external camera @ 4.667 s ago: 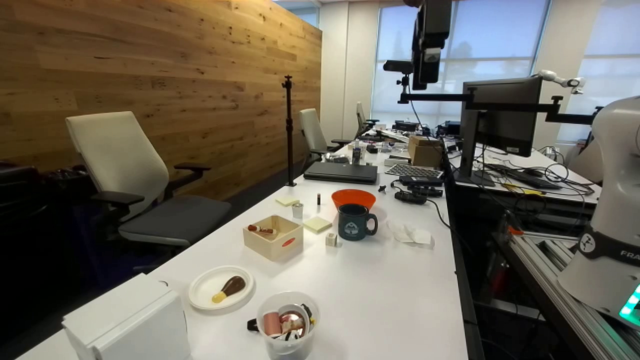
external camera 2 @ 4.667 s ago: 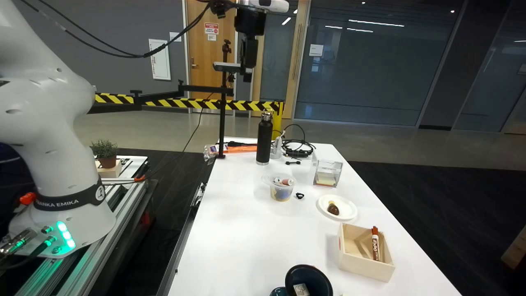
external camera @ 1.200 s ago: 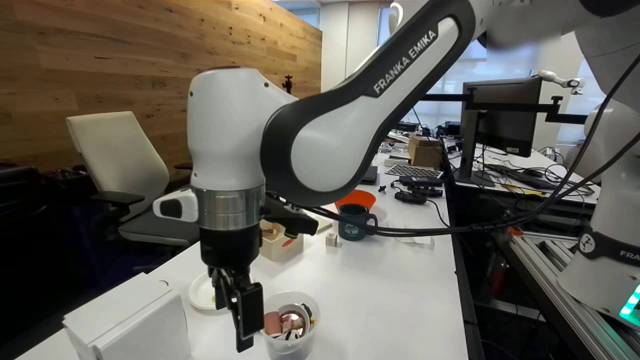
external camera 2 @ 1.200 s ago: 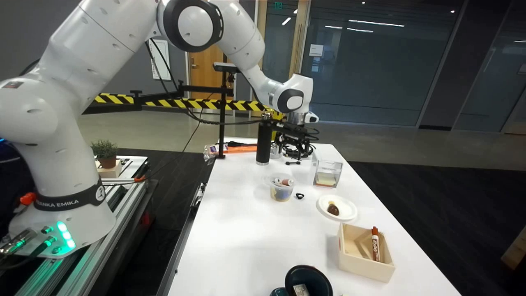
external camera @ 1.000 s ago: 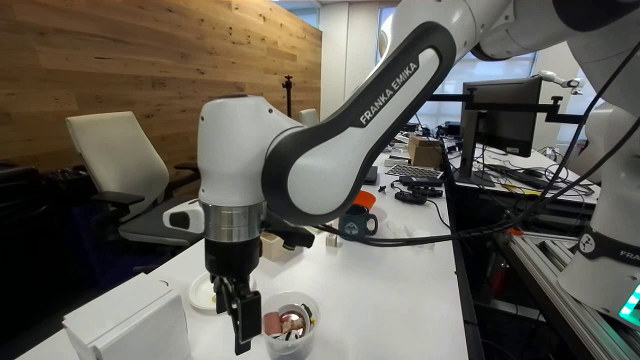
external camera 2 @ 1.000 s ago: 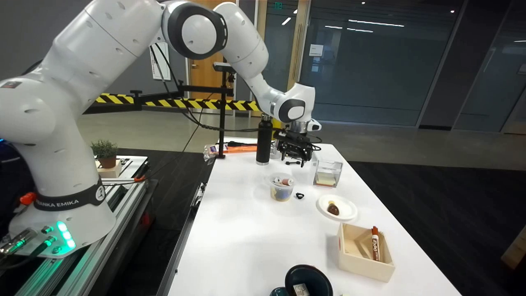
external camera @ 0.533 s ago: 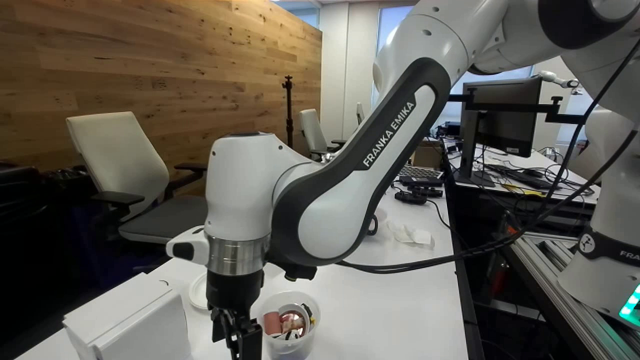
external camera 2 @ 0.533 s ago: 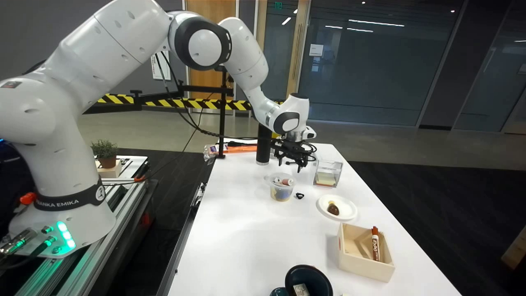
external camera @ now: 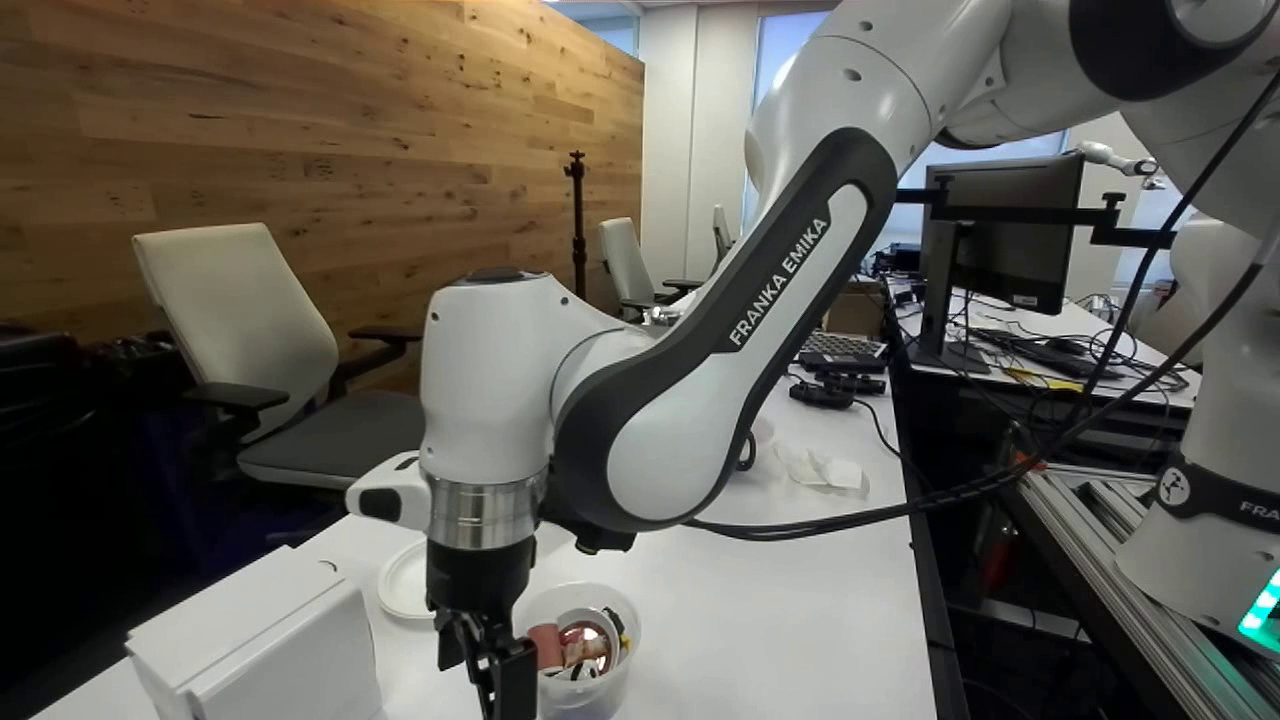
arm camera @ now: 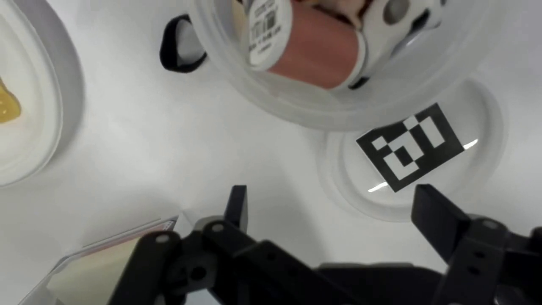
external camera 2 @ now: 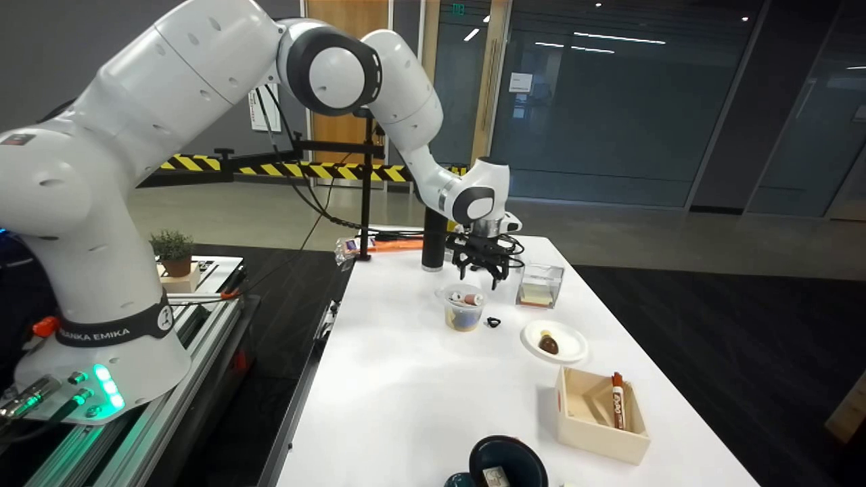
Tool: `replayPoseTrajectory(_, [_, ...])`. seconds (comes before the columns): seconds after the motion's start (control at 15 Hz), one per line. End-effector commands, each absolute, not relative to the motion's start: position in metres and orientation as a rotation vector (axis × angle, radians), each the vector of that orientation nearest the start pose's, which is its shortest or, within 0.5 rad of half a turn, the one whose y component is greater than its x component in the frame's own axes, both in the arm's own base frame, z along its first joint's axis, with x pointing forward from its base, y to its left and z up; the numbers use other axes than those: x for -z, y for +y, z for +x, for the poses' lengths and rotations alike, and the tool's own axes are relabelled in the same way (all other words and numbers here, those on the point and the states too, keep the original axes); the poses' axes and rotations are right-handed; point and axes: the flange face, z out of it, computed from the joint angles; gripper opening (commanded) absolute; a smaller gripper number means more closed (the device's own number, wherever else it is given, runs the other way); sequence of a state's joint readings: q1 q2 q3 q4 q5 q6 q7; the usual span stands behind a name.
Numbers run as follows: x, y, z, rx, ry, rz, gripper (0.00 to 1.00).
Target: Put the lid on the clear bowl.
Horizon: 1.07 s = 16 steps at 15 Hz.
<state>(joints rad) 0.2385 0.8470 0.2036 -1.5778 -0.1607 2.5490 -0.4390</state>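
The hand (arm camera: pixel 332 207), spread wide and holding nothing, would do best to centre over the lid (arm camera: pixel 413 159), flat on the counter (arm camera: pixel 190 140) beside the clear bowl (arm camera: pixel 330 118), and pinch its edges without nudging the bowl.

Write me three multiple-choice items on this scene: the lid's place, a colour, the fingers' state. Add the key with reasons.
1. Where is the lid?
A) In the wooden box
B) On the table, beside the clear bowl
C) On the white plate

2. What colour is the spool between its ends?
A) Reddish
B) Blue
C) Green

3. How do the fingers stand?
A) Shut on the lid
B) Shut and empty
C) Apart and empty

Key:
1 B: the wrist view shows it lying there.
2 A: reddish shows between white ends.
3 C: a gap parts them, nothing gripped.
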Motion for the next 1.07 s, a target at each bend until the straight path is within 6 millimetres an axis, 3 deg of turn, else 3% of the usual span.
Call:
replayPoseTrajectory(0.0, [-0.154, 0.282, 0.635, 0.165, -1.454, -2.747, 1.0])
replayPoseTrajectory(1.0, [-0.124, 0.289, 0.602, 0.007, -1.538, -2.679, 1.0])
